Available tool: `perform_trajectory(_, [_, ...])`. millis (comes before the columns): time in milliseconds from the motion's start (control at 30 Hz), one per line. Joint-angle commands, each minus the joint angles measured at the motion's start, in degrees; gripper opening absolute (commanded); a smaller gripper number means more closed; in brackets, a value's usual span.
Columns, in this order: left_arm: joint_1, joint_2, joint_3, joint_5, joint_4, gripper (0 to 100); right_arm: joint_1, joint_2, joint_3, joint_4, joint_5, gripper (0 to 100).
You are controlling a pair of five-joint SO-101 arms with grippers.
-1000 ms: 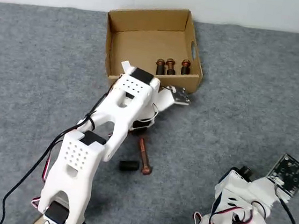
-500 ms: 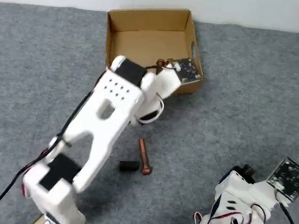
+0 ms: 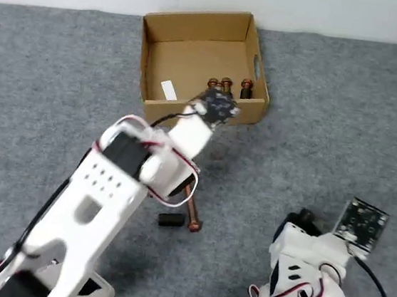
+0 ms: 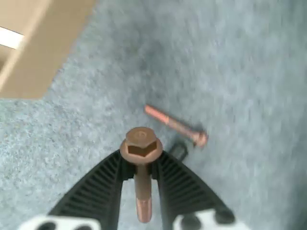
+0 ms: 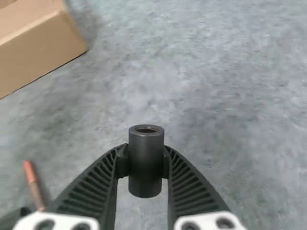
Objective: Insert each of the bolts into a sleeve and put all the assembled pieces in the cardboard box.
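One bolt clamped by the shank in the closed left gripper, one sleeve gripped in the closed right gripper, second bolt lying just beyond the left gripper, cardboard box farther off.
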Motion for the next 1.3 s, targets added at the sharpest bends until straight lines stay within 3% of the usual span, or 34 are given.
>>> perform_trajectory(0, [-0.18, -10.29, 6.55, 6.42, -9.58, 0, -4.44, 0.04, -1.93, -1.10, 0.53, 0.8])
perform_trajectory(467, [0.53, -43.78, 36.26, 24.79, -38.42, 0, -26.95, 0.40, -1.58, -2.33, 2.73, 0.9])
perform_trajectory(800, [9.67, -58.46, 44.62, 36.57, -40.00, 1, -42.77, 0.40, 0.70, -6.73, 7.82, 0.9])
perform_trajectory(1167, [12.48, -63.82, 45.85, 36.92, -40.00, 1, -48.75, 0.40, 0.53, -7.87, 8.09, 0.9])
perform_trajectory(1267, [12.75, -63.74, 46.46, 36.92, -40.00, 1, -49.19, 0.40, 0.62, -11.47, 11.34, 0.9])
